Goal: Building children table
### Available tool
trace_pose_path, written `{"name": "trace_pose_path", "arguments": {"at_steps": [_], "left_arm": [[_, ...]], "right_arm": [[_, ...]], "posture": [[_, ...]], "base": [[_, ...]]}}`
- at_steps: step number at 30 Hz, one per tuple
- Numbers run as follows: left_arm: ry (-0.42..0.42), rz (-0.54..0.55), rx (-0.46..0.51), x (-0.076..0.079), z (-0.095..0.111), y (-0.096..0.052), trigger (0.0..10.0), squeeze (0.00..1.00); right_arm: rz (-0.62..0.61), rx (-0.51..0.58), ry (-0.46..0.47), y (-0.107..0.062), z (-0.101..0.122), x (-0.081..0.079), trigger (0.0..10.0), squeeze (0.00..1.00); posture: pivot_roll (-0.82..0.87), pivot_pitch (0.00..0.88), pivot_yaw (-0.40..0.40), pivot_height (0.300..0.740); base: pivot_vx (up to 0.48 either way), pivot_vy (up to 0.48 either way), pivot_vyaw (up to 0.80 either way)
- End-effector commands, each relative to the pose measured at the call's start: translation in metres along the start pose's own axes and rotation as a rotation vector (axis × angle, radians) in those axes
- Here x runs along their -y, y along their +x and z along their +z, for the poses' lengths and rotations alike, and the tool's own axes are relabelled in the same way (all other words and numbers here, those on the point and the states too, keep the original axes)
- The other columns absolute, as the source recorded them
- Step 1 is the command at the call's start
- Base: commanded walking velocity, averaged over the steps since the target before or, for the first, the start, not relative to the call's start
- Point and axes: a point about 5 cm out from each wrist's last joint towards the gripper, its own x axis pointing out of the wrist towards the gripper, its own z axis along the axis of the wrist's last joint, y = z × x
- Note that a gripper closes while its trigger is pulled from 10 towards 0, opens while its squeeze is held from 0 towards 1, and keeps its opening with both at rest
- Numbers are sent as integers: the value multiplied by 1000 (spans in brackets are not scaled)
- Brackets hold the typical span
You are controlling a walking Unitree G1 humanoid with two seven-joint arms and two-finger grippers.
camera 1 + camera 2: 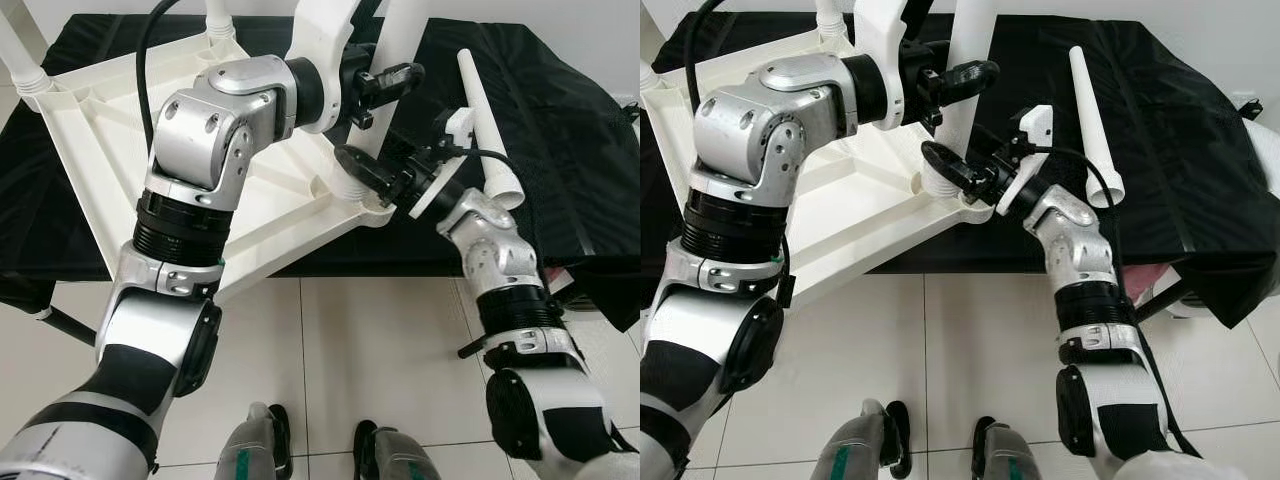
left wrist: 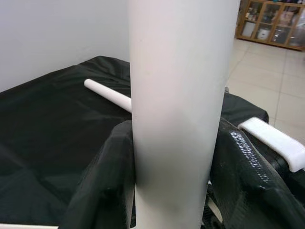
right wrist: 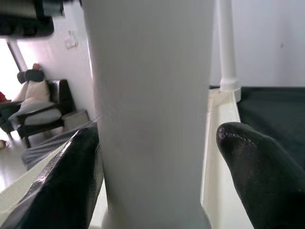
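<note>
The white children's table (image 1: 100, 150) lies upside down on a black cloth. At its near right corner a white table leg (image 1: 402, 35) stands upright in the socket. My left gripper (image 1: 392, 80) is shut on this leg partway up; both fingers (image 2: 112, 176) press its sides. My right gripper (image 1: 358, 165) straddles the same leg just above the socket. One of its fingers (image 3: 71, 181) touches the leg, while the other stands slightly off it. A loose white leg (image 1: 487, 125) lies on the cloth to the right.
Two more legs (image 1: 25, 60) (image 1: 220, 20) stand at the table's far corners. The black cloth (image 1: 570, 150) covers a low platform whose front edge is close to my feet (image 1: 270, 440). Pale floor tiles (image 1: 380, 340) lie below.
</note>
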Motion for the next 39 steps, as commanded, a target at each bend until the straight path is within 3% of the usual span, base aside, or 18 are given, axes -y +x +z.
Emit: {"name": "trace_pose_path", "arguments": {"at_steps": [1,12,13,14,15,16,17,18,19,32,33,34,35,37,38,39], "left_arm": [[21,79,5,1,1,1,10000,0],[30,76,4,1,-1,2,10000,0],[35,78,4,1,-1,1,10000,0],[35,78,4,1,-1,1,10000,0],[37,79,3,0,-1,1,10000,0],[37,79,3,0,-1,1,10000,0],[40,79,4,0,-1,0,10000,0],[44,82,4,0,-1,0,10000,0],[48,83,5,-1,-1,0,10000,0],[64,76,19,1,4,0,10000,0],[67,72,18,1,3,0,10000,0],[67,72,18,1,3,0,10000,0],[73,67,15,2,2,0,10000,0],[75,65,14,3,2,0,10000,0],[76,62,15,4,2,0,10000,0],[76,62,15,4,2,0,10000,0]], "right_arm": [[-24,17,16,-2,0,-2,10000,0],[-48,26,9,-3,12,0,10000,0],[-57,17,10,-4,13,1,9373,0],[-57,17,10,-4,13,1,9373,0],[-64,10,10,-5,14,2,7059,0],[-64,10,10,-5,14,2,7059,0],[-72,2,5,-6,14,3,4627,0],[-79,-7,5,-7,15,3,2863,0],[-80,-14,3,-9,15,3,10000,0],[-86,-87,47,-12,4,-1,10000,0],[-91,-92,48,-12,4,0,7843,0],[-91,-92,48,-12,4,0,7843,0],[-102,-104,55,-12,4,2,1216,0],[-106,-108,54,-13,5,2,1216,0],[-104,-112,54,-13,5,2,0,0],[-104,-112,54,-13,5,2,0,0]], "posture": [[-25,172,-37,740],[-33,175,-40,740],[-33,175,-40,740],[-33,175,-40,740],[-33,175,-42,740],[-33,175,-42,740],[-33,175,-42,740],[-34,175,-43,740],[-34,175,-43,740],[-30,166,-39,740],[-31,160,-42,740],[-31,160,-42,740],[-31,160,-42,740],[-31,160,-42,740],[-33,152,-45,740],[-33,152,-45,740]], "base": [[0,0,0],[0,0,0],[0,0,0],[0,0,0],[0,0,0],[0,0,0],[0,0,0],[0,0,0],[0,0,0],[0,0,0],[0,0,0],[0,0,0],[0,0,0],[0,0,0],[0,0,0],[0,0,0]]}}
